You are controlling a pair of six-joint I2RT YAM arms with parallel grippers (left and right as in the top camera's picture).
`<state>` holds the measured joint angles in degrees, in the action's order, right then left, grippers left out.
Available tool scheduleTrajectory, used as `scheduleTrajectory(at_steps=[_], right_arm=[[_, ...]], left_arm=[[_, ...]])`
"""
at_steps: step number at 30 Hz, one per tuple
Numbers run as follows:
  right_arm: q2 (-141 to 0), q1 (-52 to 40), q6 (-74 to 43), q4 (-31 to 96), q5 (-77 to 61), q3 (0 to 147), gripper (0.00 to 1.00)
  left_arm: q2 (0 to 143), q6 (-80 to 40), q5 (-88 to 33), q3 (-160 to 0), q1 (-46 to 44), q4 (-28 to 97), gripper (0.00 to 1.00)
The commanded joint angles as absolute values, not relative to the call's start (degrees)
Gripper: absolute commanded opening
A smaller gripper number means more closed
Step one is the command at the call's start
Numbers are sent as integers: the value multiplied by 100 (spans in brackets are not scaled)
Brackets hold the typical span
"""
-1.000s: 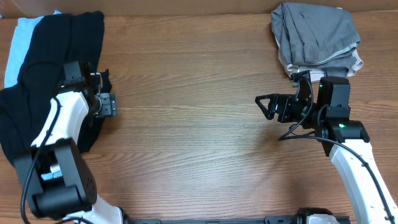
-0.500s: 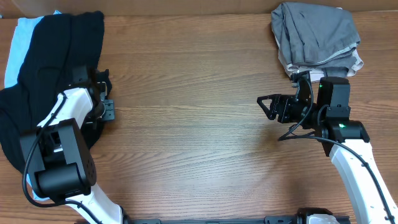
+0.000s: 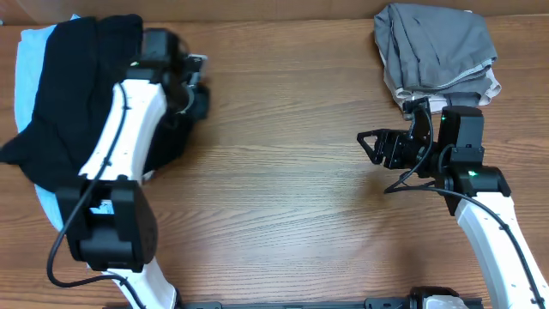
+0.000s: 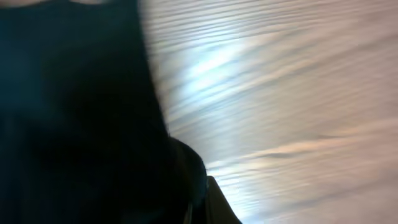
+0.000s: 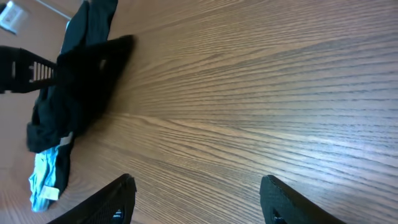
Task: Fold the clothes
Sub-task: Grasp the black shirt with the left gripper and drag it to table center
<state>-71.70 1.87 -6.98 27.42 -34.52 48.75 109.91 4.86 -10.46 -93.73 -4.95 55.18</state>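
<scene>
A black garment (image 3: pixel 69 112) lies crumpled at the table's left, on top of a light blue one (image 3: pixel 26 51). My left gripper (image 3: pixel 194 96) is at the black garment's right edge, shut on a fold of it. The left wrist view is blurred: black cloth (image 4: pixel 74 112) fills its left half and hides most of the left gripper (image 4: pixel 199 205). A pile of grey clothes (image 3: pixel 437 51) sits at the far right. My right gripper (image 3: pixel 373 146) hovers open over bare wood below that pile. The right gripper (image 5: pixel 202 205) holds nothing, and the black garment (image 5: pixel 81 81) lies far ahead of it.
The wooden table (image 3: pixel 283 197) is bare between the two piles. A strip of light blue cloth (image 3: pixel 47 202) sticks out below the black garment. The left arm (image 3: pixel 129 120) lies across the black garment.
My left gripper has shut on the black garment and swung up and to the right, dragging its edge along. The right gripper's fingers have narrowed a little; that arm has barely moved.
</scene>
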Motion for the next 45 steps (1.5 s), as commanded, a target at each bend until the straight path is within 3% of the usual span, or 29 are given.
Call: scheduleTrajectory(at_steps=[1, 18, 31, 34, 37, 38, 45], right_arm=[[-7177, 414, -963, 2707, -3420, 5033, 67], [-7175, 1138, -1363, 2729, -3487, 5033, 67], [-7175, 1835, -1376, 2915, -3489, 5033, 71], [-7175, 1975, -1374, 2945, -3577, 5033, 72], [-7164, 2047, -1372, 2923, -3743, 5035, 72], [-7146, 2049, -1372, 2923, -3787, 5039, 73], [-6969, 1938, -1315, 3111, -4154, 5039, 72]], left_arm=[[10980, 515, -1584, -9706, -967, 5669, 4], [10980, 248, -3452, -10973, -2217, 5411, 4], [11216, -152, -3413, -11045, -2880, 3990, 6], [11345, -150, -3413, -11043, -2971, 3680, 38], [11365, -150, -3413, -11050, -2976, 3435, 92], [11345, -152, -3413, -11076, -2943, 3404, 100], [11271, -128, -3411, -11924, -2261, 4624, 100]])
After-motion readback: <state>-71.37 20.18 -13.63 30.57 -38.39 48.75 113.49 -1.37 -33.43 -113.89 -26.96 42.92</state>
